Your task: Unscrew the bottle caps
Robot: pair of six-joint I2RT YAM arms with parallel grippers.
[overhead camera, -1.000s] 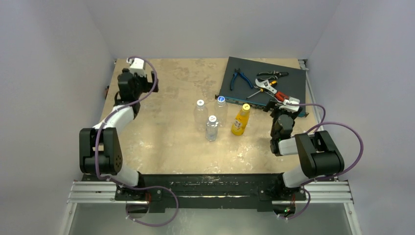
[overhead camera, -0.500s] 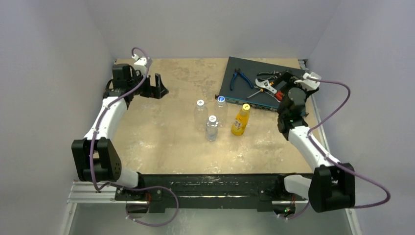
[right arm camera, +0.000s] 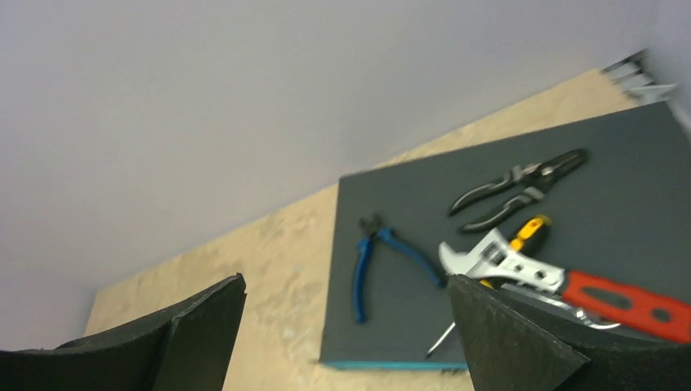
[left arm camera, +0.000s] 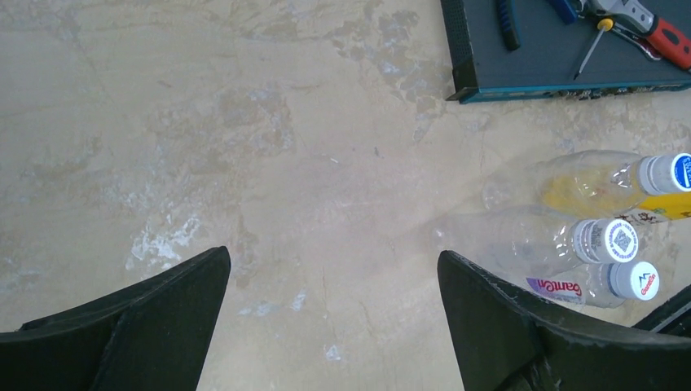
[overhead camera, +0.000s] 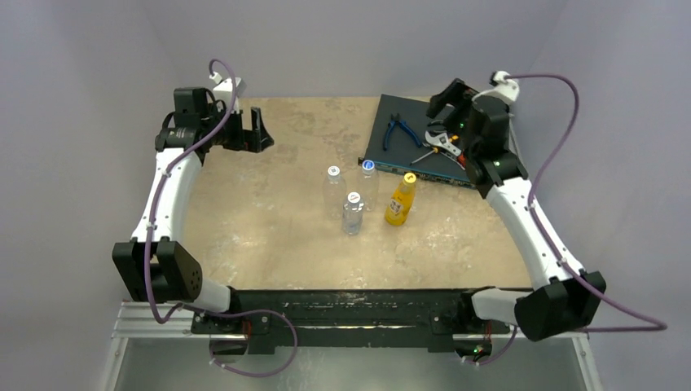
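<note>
Four bottles stand upright in a cluster mid-table. Two clear bottles (overhead camera: 333, 193) (overhead camera: 352, 217) have white caps (overhead camera: 332, 171) (overhead camera: 354, 197). A third clear bottle (overhead camera: 369, 187) has a blue-topped cap (overhead camera: 368, 165). The orange bottle (overhead camera: 398, 205) has a yellow cap (overhead camera: 410, 177). The left wrist view shows the three clear-bottle caps (left arm camera: 676, 173) (left arm camera: 613, 241) (left arm camera: 638, 280) at its right edge. My left gripper (overhead camera: 254, 134) (left arm camera: 332, 257) is open and empty, raised over the back left of the table. My right gripper (overhead camera: 444, 98) (right arm camera: 346, 281) is open and empty, high above the tool mat.
A dark tool mat (overhead camera: 407, 107) (right arm camera: 619, 187) lies at the back right with blue pliers (overhead camera: 401, 130) (right arm camera: 371, 261), an adjustable wrench (overhead camera: 444, 142) (right arm camera: 505, 261), black pliers (right arm camera: 517, 187) and a yellow-handled screwdriver (right arm camera: 627, 301). Grey walls enclose the table on three sides.
Both arms have unfolded and risen. The left gripper lifted at the back left. The right gripper rose from beside the orange bottle to above the tool mat. The bottles have not moved.
</note>
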